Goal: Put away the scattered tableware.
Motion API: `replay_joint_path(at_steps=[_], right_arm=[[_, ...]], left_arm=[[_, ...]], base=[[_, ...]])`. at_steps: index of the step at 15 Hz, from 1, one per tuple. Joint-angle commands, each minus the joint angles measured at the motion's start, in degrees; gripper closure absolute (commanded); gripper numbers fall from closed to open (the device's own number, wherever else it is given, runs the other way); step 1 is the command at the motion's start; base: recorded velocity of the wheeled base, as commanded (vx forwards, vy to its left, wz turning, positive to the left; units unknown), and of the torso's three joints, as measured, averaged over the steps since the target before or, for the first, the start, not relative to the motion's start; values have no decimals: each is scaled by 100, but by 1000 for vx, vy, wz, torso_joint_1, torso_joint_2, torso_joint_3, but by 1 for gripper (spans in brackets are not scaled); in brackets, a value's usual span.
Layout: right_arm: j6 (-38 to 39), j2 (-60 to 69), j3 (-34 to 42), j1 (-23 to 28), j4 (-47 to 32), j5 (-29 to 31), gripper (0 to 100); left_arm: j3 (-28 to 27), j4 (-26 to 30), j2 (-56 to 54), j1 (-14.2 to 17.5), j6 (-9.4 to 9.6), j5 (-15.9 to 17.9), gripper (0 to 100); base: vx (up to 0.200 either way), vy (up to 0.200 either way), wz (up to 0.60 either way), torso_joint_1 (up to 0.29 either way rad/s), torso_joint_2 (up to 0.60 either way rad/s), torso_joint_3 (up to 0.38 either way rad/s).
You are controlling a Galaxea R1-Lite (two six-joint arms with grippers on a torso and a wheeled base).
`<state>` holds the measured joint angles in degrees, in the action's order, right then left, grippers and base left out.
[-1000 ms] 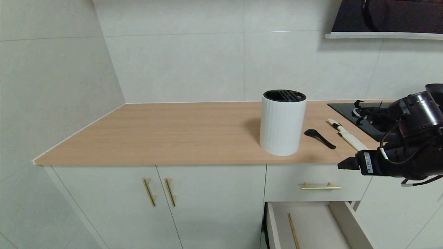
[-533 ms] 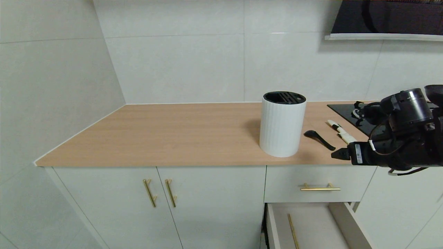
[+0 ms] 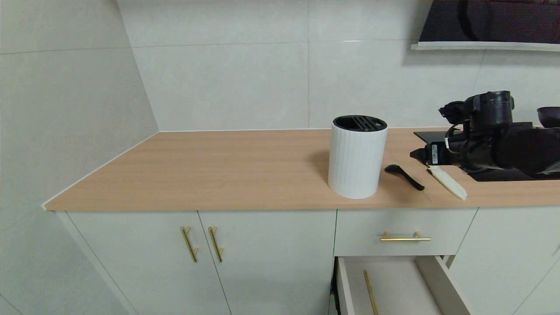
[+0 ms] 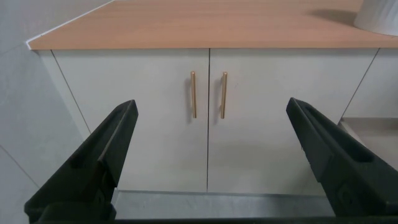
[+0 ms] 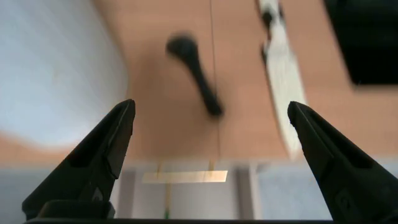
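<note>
The right claw (image 3: pixel 415 154), jaws apart, hovers just above the black spoon (image 3: pixel 404 175) and white knife (image 3: pixel 448 183), which lie side by side on the desk (image 3: pixel 218 170) right of the holder (image 3: pixel 356 162), long axes running across its closing line.

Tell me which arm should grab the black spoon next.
Right. The right claw hangs open over the counter, above the black spoon and white knife, while the left claw sits low, facing the cabinet doors, far from both.
</note>
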<state>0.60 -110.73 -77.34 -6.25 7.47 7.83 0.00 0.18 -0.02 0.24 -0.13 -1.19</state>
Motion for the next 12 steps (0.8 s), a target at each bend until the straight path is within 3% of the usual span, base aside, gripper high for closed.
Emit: replay_joint_path(at_steps=[1,4,7,12], right_arm=[[-51,-678,-458,168,9,-326,0],[-51,-845,-493,397,17,-1055,0],[-86,-854,-449,511,17,-1424,0],[-455,-1109,-220,520,228,-1538,0]], left_arm=[[0,-1,2,2,-4,-4,0],[0,-1,2,2,-4,-4,0],[0,-1,2,2,-4,-4,0],[0,-1,2,2,-4,-4,0]], base=[[0,0,0,0,0,0],[0,0,0,0,0,0],[0,0,0,0,0,0],[0,0,0,0,0,0]])
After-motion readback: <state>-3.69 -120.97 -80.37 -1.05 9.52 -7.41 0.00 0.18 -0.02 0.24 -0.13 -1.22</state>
